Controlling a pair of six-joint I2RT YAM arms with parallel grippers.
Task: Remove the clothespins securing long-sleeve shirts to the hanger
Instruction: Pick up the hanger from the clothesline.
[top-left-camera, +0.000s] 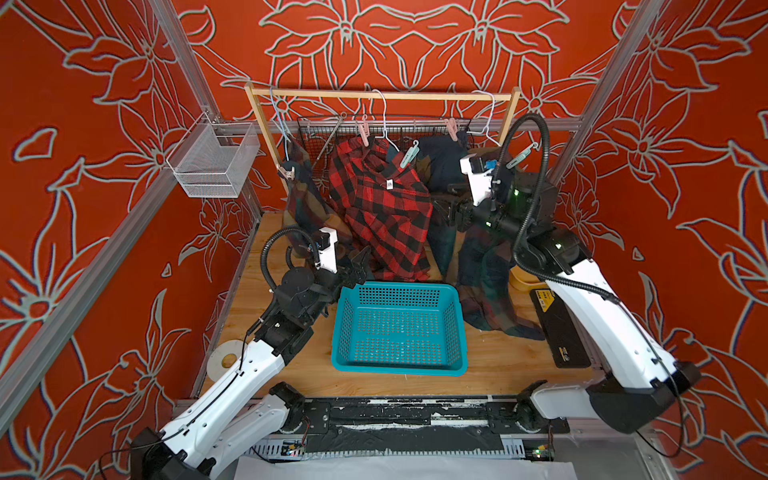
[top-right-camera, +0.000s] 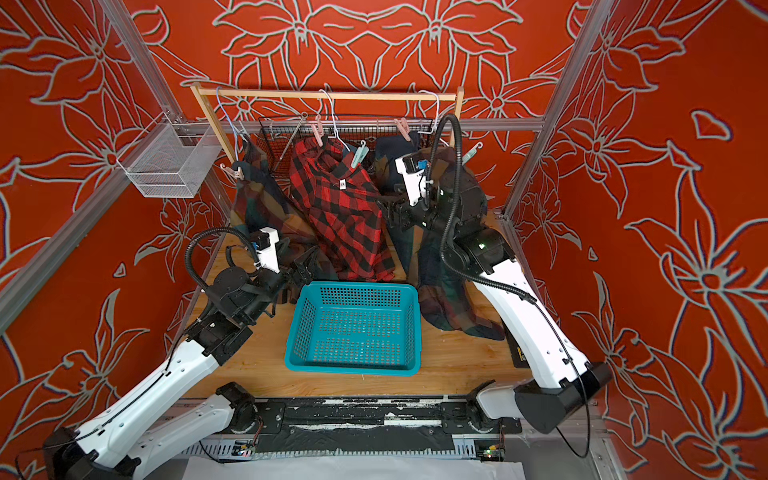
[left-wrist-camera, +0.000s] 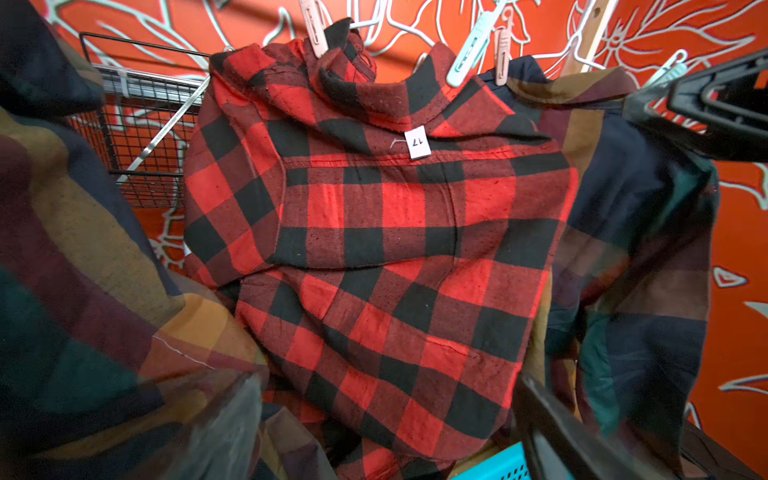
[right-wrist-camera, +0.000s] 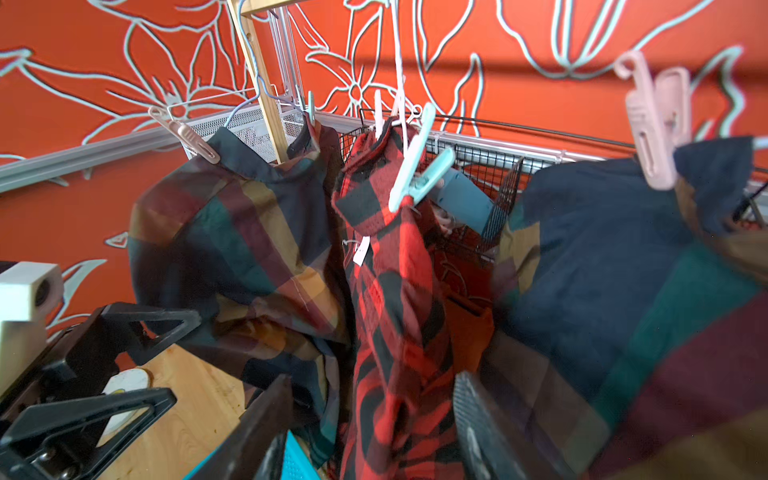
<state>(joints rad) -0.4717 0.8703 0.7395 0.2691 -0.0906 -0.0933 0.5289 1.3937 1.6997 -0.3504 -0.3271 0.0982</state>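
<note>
Holds left tool (top-left-camera: 361, 262) wide and empty just beside red-check shirt (left-wrist-camera: 374, 249), has right tool (right-wrist-camera: 374, 380) jaws apart, gripping nothing, mint clothespin (right-wrist-camera: 419, 174) clipped on that shirt above and ahead of it, pink clothespin (right-wrist-camera: 654, 124) higher on dark plaid shirt (right-wrist-camera: 602, 249).

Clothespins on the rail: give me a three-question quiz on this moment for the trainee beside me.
1. The two pins on the red shirt are: A) one pink, one mint; B) both pink; C) both mint.
2. True or false: the basket already holds pins.
3. How many shirts hang from the rail?

Key: 1 A. 2 False, it holds none. 3 Three.
</note>
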